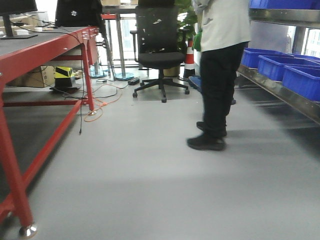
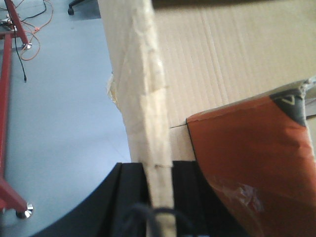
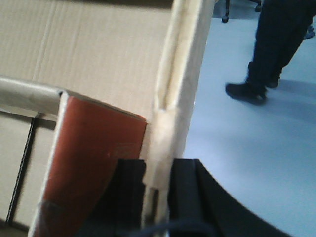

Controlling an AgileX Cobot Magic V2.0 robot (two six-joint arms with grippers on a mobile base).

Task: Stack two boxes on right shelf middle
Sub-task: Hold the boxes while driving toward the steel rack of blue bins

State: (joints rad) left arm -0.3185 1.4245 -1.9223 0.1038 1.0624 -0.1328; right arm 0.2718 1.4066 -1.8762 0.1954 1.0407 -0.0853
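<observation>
**Left wrist-mounted view: left tool (image 2: pixel 158 170) clamped on box (image 2: pixel 237 64); right tool (image 3: pixel 157 168) likewise**

Left wrist cam: black fingers (image 2: pixel 131 192) sit either side of a pale, worn cardboard wall edge and press on it, so the left tool is closed on the box. The edge runs up frame centre. The corrugated inner face fills the upper right. An orange item (image 2: pixel 247 163) w/ a dark grey corner lies inside, against that face. A scrap of clear tape (image 2: pixel 112 89) sticks out on the edge's left side. Grey floor (image 2: pixel 64 123) lies well below at left, w/ a red table (image 2: pixel 6 98) leg & caster (image 2: pixel 24 212). Cables (image 2: pixel 34 29) trail nr top left.

Right wrist cam: mirror layout. The cardboard edge passes btwn the two fingers & the right tool is closed on it. Box inner face (image 3: pixel 89 54) is upper left. The orange item (image 3: pixel 89 158) is just beside the gripped wall. Can't tell from these cams if both tools hold one box or two. The box is held up off the floor. A person (image 3: pixel 276 49) in dark trousers & shoes stands on the floor, upper right.

Front cam: shelf (image 1: pixel 280 92) runs along the right side w/ a shiny steel lip & blue bins (image 1: pixel 300 80) on it. The person stands near its front. A black chair (image 1: pixel 160 50) is centre bg. The red table is at left, w/ cables on the floor by its far end.
</observation>
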